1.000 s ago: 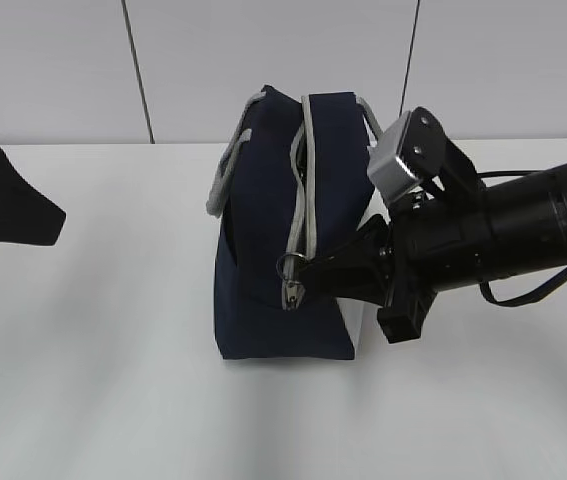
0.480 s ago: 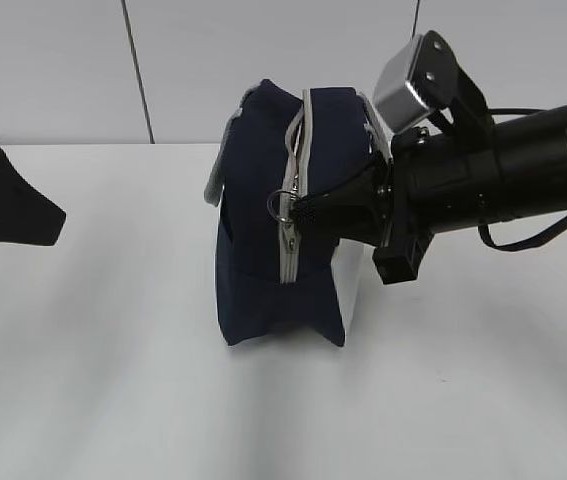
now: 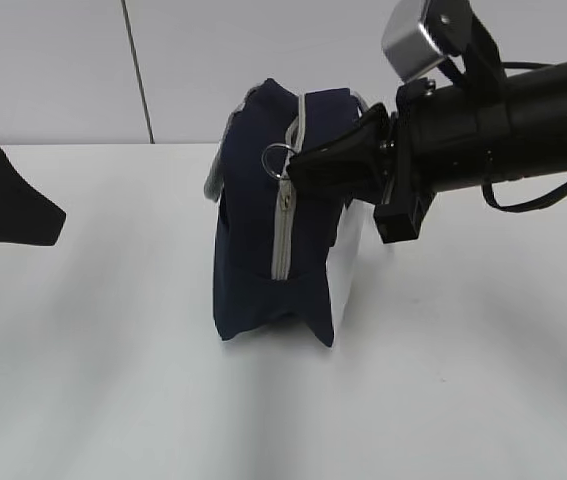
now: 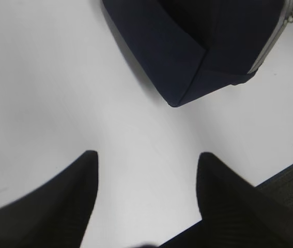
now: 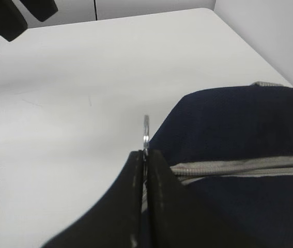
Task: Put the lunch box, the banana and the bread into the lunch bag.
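Observation:
The navy-blue lunch bag (image 3: 253,250) stands on the white table, its grey zipper (image 3: 281,230) facing me. My right gripper (image 3: 300,165) reaches in from the right and is shut on the metal ring pull (image 3: 276,157) near the bag's top. In the right wrist view the gripper (image 5: 145,153) pinches the ring pull (image 5: 146,129) beside the bag (image 5: 229,129). My left gripper (image 4: 147,155) is open and empty above the bare table, short of the bag's corner (image 4: 187,46); it also shows at the far left (image 3: 8,205). The lunch box, banana and bread are out of view.
The white table (image 3: 113,350) lies all around the bag. A grey panelled wall (image 3: 63,70) stands behind it. The table's edge and a dark floor (image 4: 291,181) show at the lower right of the left wrist view.
My right gripper has risen with the ring pull, from low on the bag's front to near its top. The bag has shifted and tilted a little. The left gripper has not moved.

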Controlling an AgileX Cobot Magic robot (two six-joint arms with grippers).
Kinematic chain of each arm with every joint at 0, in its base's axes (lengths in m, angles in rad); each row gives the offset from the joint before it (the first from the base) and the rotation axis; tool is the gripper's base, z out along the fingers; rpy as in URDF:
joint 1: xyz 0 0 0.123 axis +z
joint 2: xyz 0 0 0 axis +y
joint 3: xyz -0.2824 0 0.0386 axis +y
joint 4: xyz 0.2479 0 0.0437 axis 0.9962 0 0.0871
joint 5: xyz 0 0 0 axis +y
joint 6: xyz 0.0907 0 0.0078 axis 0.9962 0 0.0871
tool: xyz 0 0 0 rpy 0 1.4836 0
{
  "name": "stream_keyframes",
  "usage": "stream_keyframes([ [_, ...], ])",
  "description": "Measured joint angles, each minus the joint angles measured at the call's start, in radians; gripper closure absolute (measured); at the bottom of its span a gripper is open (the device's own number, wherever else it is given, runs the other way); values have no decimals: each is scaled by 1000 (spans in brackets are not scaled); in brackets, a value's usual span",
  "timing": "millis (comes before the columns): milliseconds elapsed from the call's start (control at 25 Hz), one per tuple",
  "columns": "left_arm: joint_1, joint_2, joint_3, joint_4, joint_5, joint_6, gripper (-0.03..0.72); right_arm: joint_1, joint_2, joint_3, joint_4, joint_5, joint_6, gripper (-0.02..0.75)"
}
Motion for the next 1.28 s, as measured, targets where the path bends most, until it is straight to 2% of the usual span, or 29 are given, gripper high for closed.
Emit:
stream_keyframes([
  [360,0,0,0,0,0,0,264,0,-7,-31,-2,-26,4,738],
  [560,0,0,0,-10,0,38,264,1,-7,-33,52,-106,4,738],
  [720,0,0,0,-81,-22,147,264,1,-7,-33,158,-150,4,738],
  [920,0,10,0,-235,-99,338,264,1,-7,-33,203,-166,4,738],
  [1120,0,70,0,-407,-136,524,264,1,-7,-38,290,-249,14,738],
  [1280,0,104,0,-449,-172,576,264,1,-7,-39,307,-279,27,738],
])
